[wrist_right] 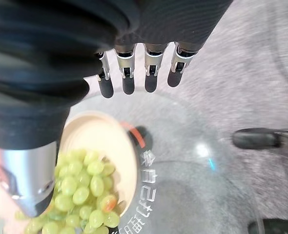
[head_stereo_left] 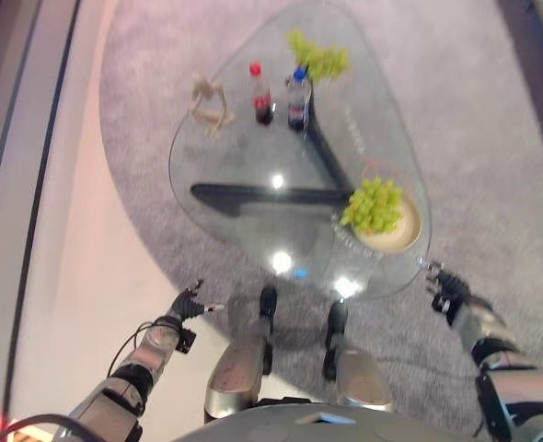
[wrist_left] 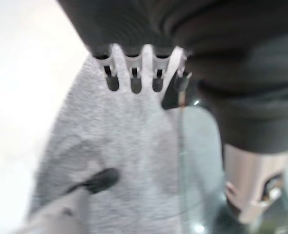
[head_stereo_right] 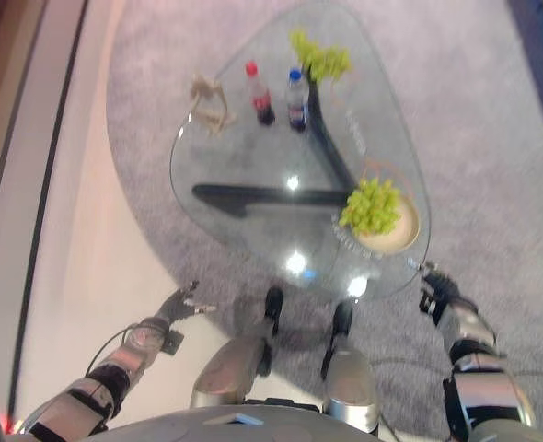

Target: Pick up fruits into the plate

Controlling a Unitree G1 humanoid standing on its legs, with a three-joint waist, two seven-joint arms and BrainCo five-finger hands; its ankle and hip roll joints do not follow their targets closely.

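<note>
Right wrist view: I see my right hand (wrist_right: 134, 73) with fingers straight, spread, holding nothing, beside the plate (wrist_right: 115, 146) on the glass tabletop (head_stereo_left: 253, 166); green grapes (head_stereo_left: 375, 204) heaped in plate. Left hand (head_stereo_left: 187, 304) relaxed, well clear of plate.

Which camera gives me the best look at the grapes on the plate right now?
The right wrist view: the grapes sit close up in the plate, single berries distinct, under the open right hand. Both eye views show the bunch whole but small, at the glass table's near right edge. The left wrist view gives no clear sight of it.
</note>
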